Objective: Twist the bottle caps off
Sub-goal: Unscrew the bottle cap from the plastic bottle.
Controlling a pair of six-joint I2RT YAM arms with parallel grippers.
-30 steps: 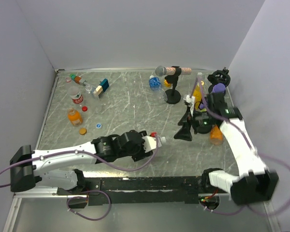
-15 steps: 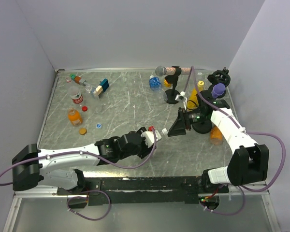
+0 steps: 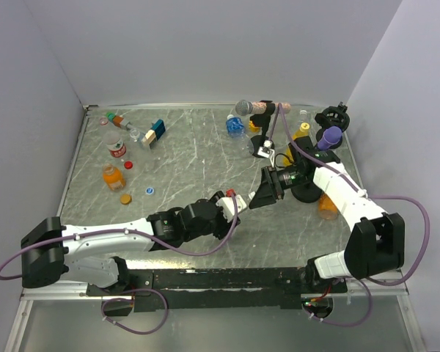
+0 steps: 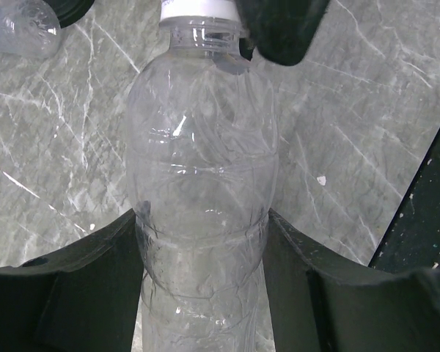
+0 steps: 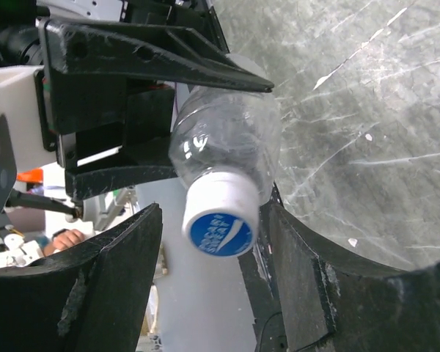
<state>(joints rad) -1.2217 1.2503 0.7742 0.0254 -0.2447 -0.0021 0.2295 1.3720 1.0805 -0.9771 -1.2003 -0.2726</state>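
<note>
A clear plastic bottle (image 4: pixel 202 169) with no label lies in my left gripper (image 4: pixel 202 242), which is shut on its body. Its white cap (image 4: pixel 198 9) points away toward the right arm. In the right wrist view the cap (image 5: pixel 220 216), white with a blue printed top, sits between the jaws of my right gripper (image 5: pixel 216 249). It lies close to the right finger, with a gap on the left side, so the gripper is open around it. From above, the two grippers meet near the table's middle front, left gripper (image 3: pixel 231 207) facing right gripper (image 3: pixel 255 196).
At the back left are a clear bottle with a red label (image 3: pixel 116 147), an orange bottle (image 3: pixel 113 177), loose caps (image 3: pixel 128 164) and a blue-and-tan block (image 3: pixel 155 132). A clear, pinkish bottle across a black stand (image 3: pixel 262 147), a purple-topped thing (image 3: pixel 330 136) and more bottles (image 3: pixel 235 126) stand behind the right arm.
My right gripper has moved a little left to the bottle's cap, and its jaws have narrowed around it. The left gripper keeps its hold and has shifted slightly.
</note>
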